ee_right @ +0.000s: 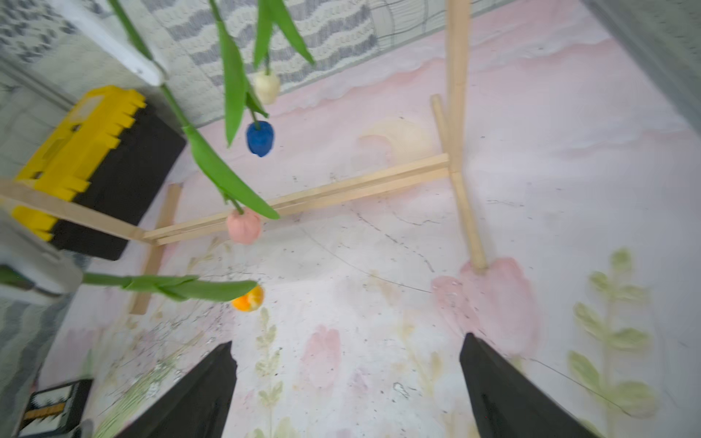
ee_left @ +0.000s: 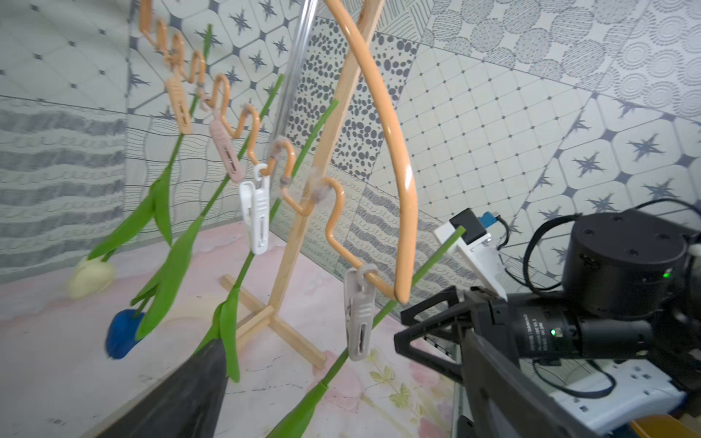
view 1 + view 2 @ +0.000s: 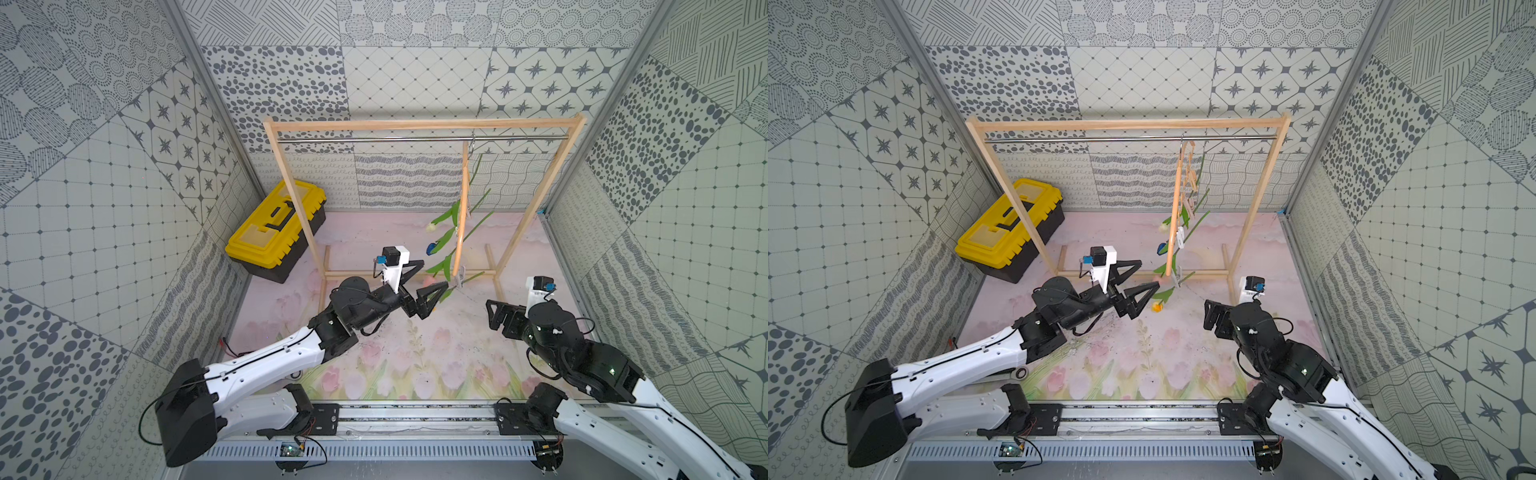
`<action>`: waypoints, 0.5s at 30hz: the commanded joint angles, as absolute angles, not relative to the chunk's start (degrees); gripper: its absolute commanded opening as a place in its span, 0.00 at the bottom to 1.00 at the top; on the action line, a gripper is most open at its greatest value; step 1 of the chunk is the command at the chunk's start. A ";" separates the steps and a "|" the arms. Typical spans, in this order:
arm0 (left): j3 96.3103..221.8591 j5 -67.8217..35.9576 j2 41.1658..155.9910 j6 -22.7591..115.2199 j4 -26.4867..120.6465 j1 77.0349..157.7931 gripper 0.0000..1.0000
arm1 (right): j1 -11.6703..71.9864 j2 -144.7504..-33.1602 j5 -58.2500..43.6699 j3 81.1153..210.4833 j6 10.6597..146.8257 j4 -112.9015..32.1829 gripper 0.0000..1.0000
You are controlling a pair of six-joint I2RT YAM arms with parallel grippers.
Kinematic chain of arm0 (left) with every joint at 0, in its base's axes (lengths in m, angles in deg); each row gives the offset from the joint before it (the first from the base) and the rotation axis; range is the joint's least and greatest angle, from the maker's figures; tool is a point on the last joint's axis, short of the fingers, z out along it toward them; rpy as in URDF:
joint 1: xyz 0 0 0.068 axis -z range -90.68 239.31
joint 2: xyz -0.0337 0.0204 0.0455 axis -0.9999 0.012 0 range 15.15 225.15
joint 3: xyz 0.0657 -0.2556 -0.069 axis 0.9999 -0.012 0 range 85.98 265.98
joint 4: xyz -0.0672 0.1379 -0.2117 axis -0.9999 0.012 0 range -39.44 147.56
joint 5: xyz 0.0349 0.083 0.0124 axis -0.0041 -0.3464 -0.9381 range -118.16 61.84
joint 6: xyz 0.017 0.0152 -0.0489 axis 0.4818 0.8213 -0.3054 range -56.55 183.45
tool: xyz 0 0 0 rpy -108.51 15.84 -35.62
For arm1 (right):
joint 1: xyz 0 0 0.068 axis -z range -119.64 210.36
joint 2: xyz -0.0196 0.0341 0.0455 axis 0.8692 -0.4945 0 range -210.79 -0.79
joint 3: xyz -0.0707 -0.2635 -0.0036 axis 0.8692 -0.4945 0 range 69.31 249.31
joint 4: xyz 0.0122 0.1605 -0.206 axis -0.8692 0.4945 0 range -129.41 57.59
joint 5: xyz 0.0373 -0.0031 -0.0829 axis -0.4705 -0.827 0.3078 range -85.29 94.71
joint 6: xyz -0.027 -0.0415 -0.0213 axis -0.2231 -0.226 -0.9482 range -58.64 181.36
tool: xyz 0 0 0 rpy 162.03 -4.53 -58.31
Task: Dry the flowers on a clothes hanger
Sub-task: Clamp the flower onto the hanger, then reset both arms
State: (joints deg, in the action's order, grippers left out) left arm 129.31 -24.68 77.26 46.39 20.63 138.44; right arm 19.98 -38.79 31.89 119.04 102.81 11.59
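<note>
The clothes hanger hangs by its hook from the steel rail and shows edge-on in both top views. Several clothespins such as the grey one each grip a green stem. The flowers hang head down: cream, blue, pink and yellow-orange. My left gripper is open at the hanger's low end, and the lowest stem runs beyond its fingertips. My right gripper is open and holds nothing, to the right of the hanger and apart from it.
A large wooden frame carries the steel rail; its feet and crossbar lie on the tulip-printed mat. A yellow and black toolbox stands at the back left, beside the frame's left post. Patterned walls close in three sides.
</note>
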 commanded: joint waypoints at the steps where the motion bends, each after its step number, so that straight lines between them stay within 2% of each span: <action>1: 129.34 -62.22 67.45 56.64 45.98 138.42 0.99 | 34.96 -53.40 27.87 127.28 101.34 19.83 0.89; 3: 130.60 -85.47 67.38 54.10 54.32 135.66 0.99 | 46.62 -54.60 18.33 125.01 100.09 12.22 0.85; 5: 130.53 -91.70 66.46 52.33 62.07 129.90 0.99 | 52.77 -51.84 19.33 121.43 100.75 3.09 0.87; 8: 128.95 -92.40 62.27 47.74 68.22 120.14 0.99 | 54.69 -48.81 26.55 116.47 99.03 -11.21 1.00; 10: 124.69 -90.45 59.04 51.36 60.68 113.66 0.99 | 54.99 -48.28 27.46 111.58 96.23 -24.10 1.00; 12: 117.41 -86.66 58.68 61.78 42.92 107.31 0.99 | 54.99 -47.48 27.55 105.33 95.27 -35.72 1.00; 13: 116.45 -84.97 60.04 62.29 40.66 104.74 0.99 | 55.43 -46.98 28.31 102.94 94.61 -39.91 1.00; 15: 118.89 -81.84 65.73 56.99 46.02 98.28 0.99 | 56.36 -49.43 31.24 101.42 91.56 -43.80 1.00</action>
